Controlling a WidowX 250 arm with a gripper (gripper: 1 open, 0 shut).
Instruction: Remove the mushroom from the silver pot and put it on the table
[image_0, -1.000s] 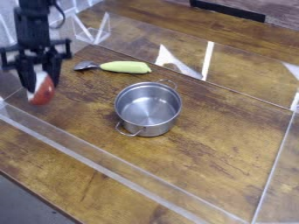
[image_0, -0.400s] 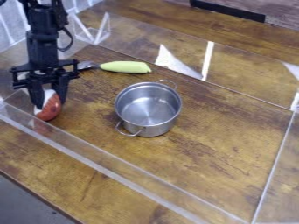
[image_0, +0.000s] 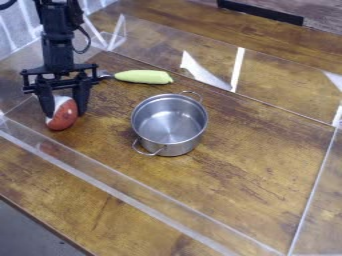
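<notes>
The mushroom (image_0: 62, 118), red-brown cap with a pale stem, lies on the dark wood table (image_0: 241, 170) at the left. My gripper (image_0: 64, 106) points down right over it, black fingers (image_0: 82, 98) spread open on either side of it and no longer clamping it. The silver pot (image_0: 170, 124) stands to the right in the middle of the table, upright, its shiny inside empty, one loop handle facing the front.
A metal spoon with a thick yellow-green handle (image_0: 142, 76) lies behind the pot, just right of my arm. Low clear acrylic walls (image_0: 120, 195) border the tabletop in front, at the left and at the back.
My gripper came down to the table with the mushroom, shifting slightly right. Its fingers then spread, leaving the mushroom lying on the wood.
</notes>
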